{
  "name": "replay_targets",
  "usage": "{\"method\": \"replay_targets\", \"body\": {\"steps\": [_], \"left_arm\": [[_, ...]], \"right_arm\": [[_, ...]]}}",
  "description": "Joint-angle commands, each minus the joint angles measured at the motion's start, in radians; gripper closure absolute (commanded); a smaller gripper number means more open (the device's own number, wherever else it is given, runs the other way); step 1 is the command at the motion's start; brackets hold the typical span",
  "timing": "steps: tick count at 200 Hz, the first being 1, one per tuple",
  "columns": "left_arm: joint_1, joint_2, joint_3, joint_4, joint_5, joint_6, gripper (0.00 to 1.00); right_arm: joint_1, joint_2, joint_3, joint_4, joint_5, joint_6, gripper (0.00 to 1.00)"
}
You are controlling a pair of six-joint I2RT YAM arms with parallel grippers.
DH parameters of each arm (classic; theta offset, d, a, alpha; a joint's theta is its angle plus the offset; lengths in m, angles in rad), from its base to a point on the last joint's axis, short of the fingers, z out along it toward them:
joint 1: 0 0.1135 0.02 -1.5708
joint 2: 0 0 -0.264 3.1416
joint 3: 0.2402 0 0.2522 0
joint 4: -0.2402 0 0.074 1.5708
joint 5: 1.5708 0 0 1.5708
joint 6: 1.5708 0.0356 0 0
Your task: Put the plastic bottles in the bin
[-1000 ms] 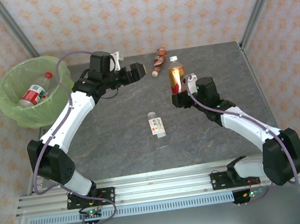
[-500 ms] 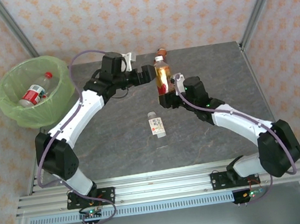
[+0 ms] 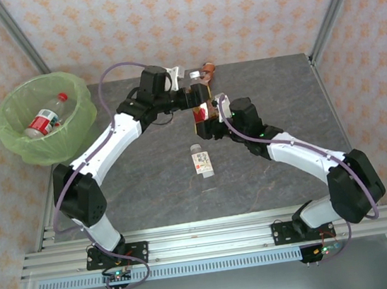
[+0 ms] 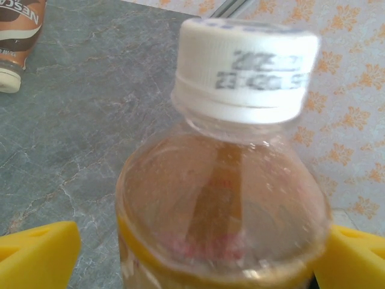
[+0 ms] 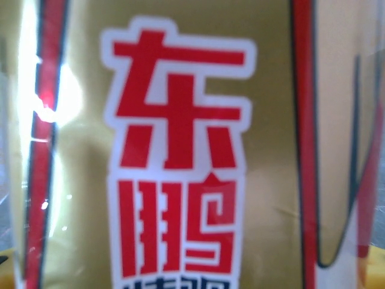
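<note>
Gripping one amber bottle, right claw; one bin

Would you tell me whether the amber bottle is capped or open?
Capped: a white cap sits on the amber bottle's neck.

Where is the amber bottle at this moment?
In the top view the amber bottle is over the far middle of the table, held by the right pincer, between the left pincer's fingers.
</note>
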Motion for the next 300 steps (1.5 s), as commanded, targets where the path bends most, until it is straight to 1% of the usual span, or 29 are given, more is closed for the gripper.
{"method": "replay_targets", "body": {"steps": [1,21,38,64,83,89,117,138,153,172,190,209,219,228,240,262,278,293,300], "left_arm": [[-0.009,0.033,0.037,0.031,-0.017,-0.009,0.05],[-0.013,0.073,0.080,0.002,0.018,-0.009,0.09],[-0.025,0.091,0.104,-0.025,0.006,0.008,0.13],[-0.034,0.092,0.114,-0.042,-0.015,0.030,0.25],[-0.034,0.085,0.110,-0.035,-0.029,0.030,0.27],[-0.033,0.083,0.108,-0.033,-0.029,0.030,0.27],[-0.034,0.075,0.094,-0.015,-0.035,0.026,0.35],[-0.033,0.060,0.077,0.005,-0.045,0.023,0.41],[-0.033,0.044,0.058,0.024,-0.071,0.020,0.43],[-0.031,0.025,0.038,0.037,-0.112,0.013,0.44],[-0.024,0.012,0.031,0.037,-0.128,0.011,0.44],[-0.014,-0.009,0.016,0.039,-0.162,0.005,0.45],[-0.006,-0.022,0.010,0.022,-0.218,-0.006,0.45],[-0.001,-0.031,0.010,-0.009,-0.279,-0.009,0.45],[0.004,-0.046,0.003,-0.029,-0.332,-0.006,0.45],[0.021,-0.089,-0.024,-0.033,-0.387,0.002,0.45],[0.041,-0.124,-0.031,-0.057,-0.443,0.019,0.45],[0.067,-0.161,-0.043,-0.076,-0.498,0.029,0.45],[0.079,-0.182,-0.053,-0.078,-0.532,0.031,0.45]], "right_arm": [[0.010,-0.008,0.015,0.108,-0.054,0.007,0.49],[0.012,0.003,0.032,0.085,-0.049,0.000,0.49],[0.013,0.012,0.047,0.075,-0.059,0.001,0.49],[0.016,0.028,0.065,0.075,-0.062,0.033,0.49],[0.015,0.031,0.070,0.078,-0.072,0.043,0.48],[0.014,0.033,0.071,0.077,-0.078,0.044,0.47],[0.016,0.025,0.063,0.077,-0.080,0.042,0.40],[0.014,0.015,0.065,0.044,-0.050,0.049,0.25],[0.015,0.009,0.070,0.019,-0.054,0.044,0.19],[0.014,-0.008,0.049,0.040,-0.088,0.032,0.11],[0.014,-0.034,0.018,0.074,-0.081,0.033,0.06],[0.016,-0.065,-0.006,0.085,-0.042,0.026,0.01],[0.015,-0.086,-0.026,0.105,-0.032,0.023,0.01],[0.015,-0.103,-0.040,0.122,-0.053,0.011,0.01],[0.015,-0.119,-0.043,0.120,-0.058,0.015,0.01],[0.015,-0.145,-0.054,0.121,0.024,0.032,0.01],[0.015,-0.170,-0.085,0.151,0.161,0.056,0.01],[0.015,-0.190,-0.110,0.170,0.332,0.085,0.01],[0.016,-0.193,-0.117,0.151,0.424,0.108,0.01]]}}
